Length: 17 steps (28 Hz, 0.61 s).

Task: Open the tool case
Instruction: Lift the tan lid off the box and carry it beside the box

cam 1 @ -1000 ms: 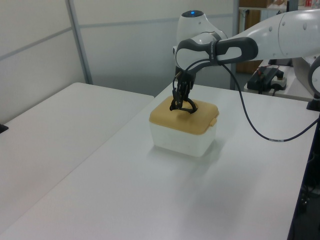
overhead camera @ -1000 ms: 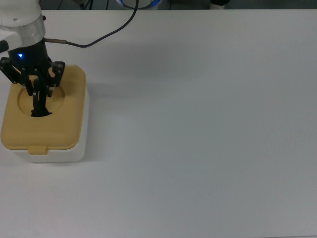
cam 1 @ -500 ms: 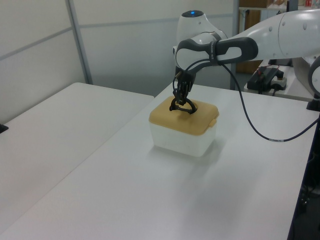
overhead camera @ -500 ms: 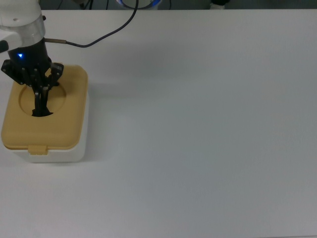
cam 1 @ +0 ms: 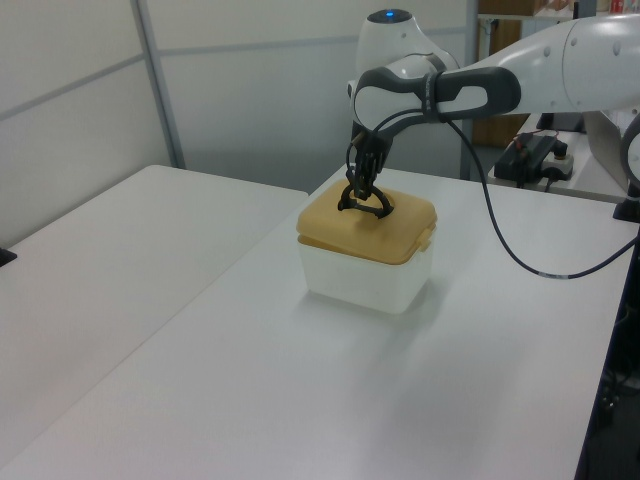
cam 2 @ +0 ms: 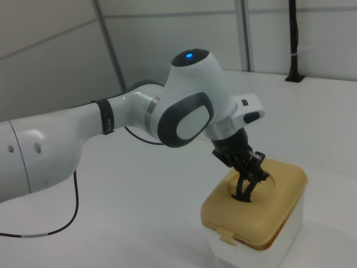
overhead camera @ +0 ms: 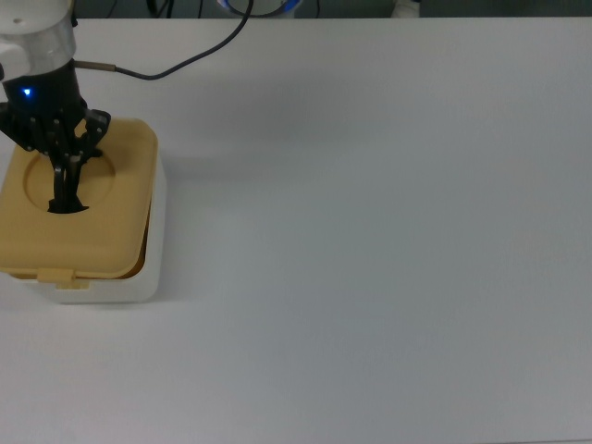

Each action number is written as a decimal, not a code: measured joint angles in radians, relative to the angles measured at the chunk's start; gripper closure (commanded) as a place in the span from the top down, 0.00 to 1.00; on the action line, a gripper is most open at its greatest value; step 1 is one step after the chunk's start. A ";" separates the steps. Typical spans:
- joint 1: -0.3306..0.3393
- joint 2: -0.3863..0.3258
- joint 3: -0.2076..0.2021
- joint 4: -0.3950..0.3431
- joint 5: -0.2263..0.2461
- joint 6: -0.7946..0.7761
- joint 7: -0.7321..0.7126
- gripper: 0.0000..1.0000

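The tool case (overhead camera: 111,282) (cam 1: 370,275) (cam 2: 290,229) is a white box with a tan-yellow lid (overhead camera: 111,222) (cam 1: 400,225) (cam 2: 276,209). It sits at the top view's left edge. My gripper (overhead camera: 67,176) (cam 1: 360,190) (cam 2: 248,181) is shut on the black handle (overhead camera: 65,205) (cam 1: 365,205) (cam 2: 241,196), which stands up from the lid's round recess. The lid is raised off the box, with a dark gap showing along its latch side. The latch tab (overhead camera: 55,275) (cam 2: 227,237) hangs free at the lid's front edge.
The case stands on a white table (overhead camera: 370,231). A black cable (overhead camera: 194,51) trails from my wrist across the table's far edge. A second white table (cam 1: 110,240) stands at the left view's left.
My gripper has risen with the handle, lifting the lid off the white box. A gap has opened under the lid on its latch side.
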 measured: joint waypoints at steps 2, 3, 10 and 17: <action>0.003 -0.010 0.002 0.001 0.000 -0.001 0.000 0.00; 0.007 -0.015 0.004 0.001 0.001 -0.003 0.000 0.00; 0.067 -0.058 0.014 0.002 0.004 -0.060 0.023 0.00; 0.184 -0.083 0.019 -0.001 0.004 -0.139 0.078 0.00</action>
